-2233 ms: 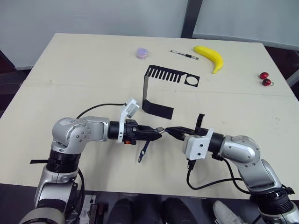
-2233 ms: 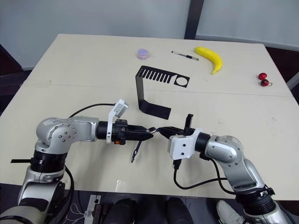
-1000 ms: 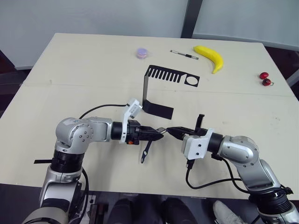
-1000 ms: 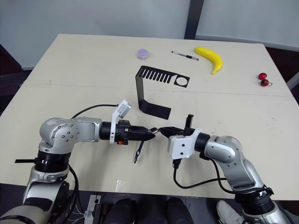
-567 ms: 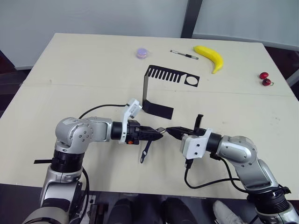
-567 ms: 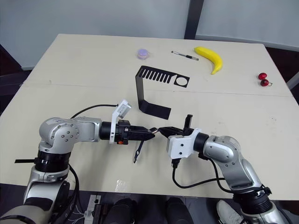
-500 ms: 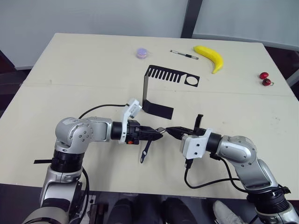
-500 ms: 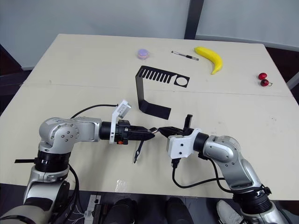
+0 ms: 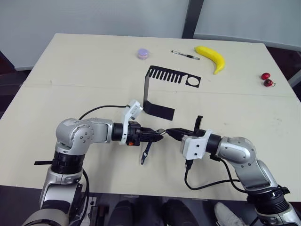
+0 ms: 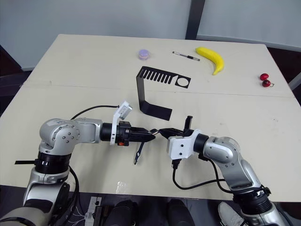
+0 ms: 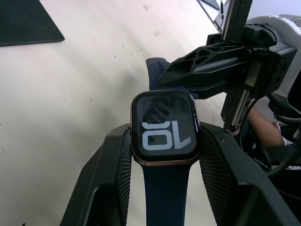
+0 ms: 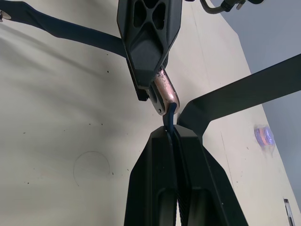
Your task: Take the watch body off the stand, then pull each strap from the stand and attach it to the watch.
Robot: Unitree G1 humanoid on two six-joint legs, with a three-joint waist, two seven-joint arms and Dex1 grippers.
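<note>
My left gripper (image 9: 158, 136) is shut on the watch body (image 11: 164, 128), whose dark screen with a coppery rim faces the left wrist camera. One dark blue strap (image 9: 145, 152) hangs from the body down toward the table. Facing it from the right, my right gripper (image 9: 170, 132) is shut on the second strap (image 12: 171, 123). That strap's free end touches the body's far edge (image 12: 162, 93). Both grippers hover low over the table's front middle. The black stand (image 9: 146, 92) stands just behind them with nothing on it.
At the back of the table lie a banana (image 9: 210, 57), a thin pen (image 9: 185, 55) and a small purple disc (image 9: 144, 53). Two red cherries (image 9: 267, 79) sit near the right edge. The stand's foot (image 9: 160, 112) is close behind the grippers.
My right gripper has crept slightly left toward the watch body with its strap. The left gripper shifted a little right early on and has since held still.
</note>
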